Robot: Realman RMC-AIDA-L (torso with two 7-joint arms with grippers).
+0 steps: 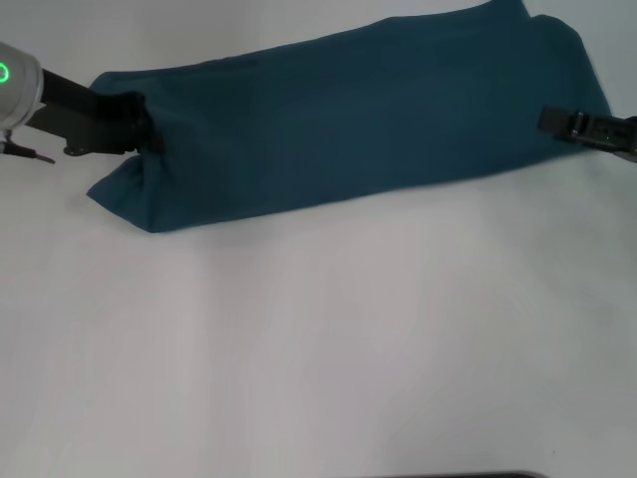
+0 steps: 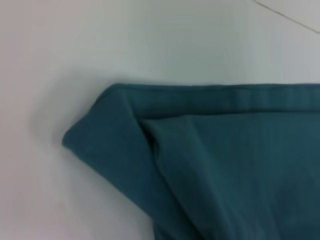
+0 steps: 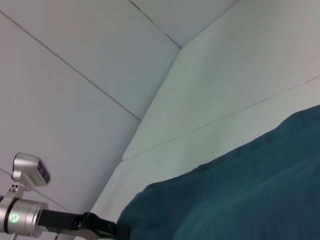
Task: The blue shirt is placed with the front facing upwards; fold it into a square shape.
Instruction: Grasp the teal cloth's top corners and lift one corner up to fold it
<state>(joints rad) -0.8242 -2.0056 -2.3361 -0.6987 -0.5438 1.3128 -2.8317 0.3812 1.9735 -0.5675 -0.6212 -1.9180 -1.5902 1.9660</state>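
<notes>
Tabletop (image 1: 299,349) white, matte, bare across the near half; pale wall panels with thin seams behind it in the right wrist view. No lettering or tag showing. Blue shirt (image 1: 348,129) folded into a long band running 9 to 2 o'clock. Left gripper (image 1: 139,124) clenched on its 9 o'clock end. Right gripper (image 1: 559,121) at the 3 o'clock end; its grip cannot be told.

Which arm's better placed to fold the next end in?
Probably left: the left gripper is at the blue shirt's left end, touching cloth. The right gripper hangs over the opposite end.
</notes>
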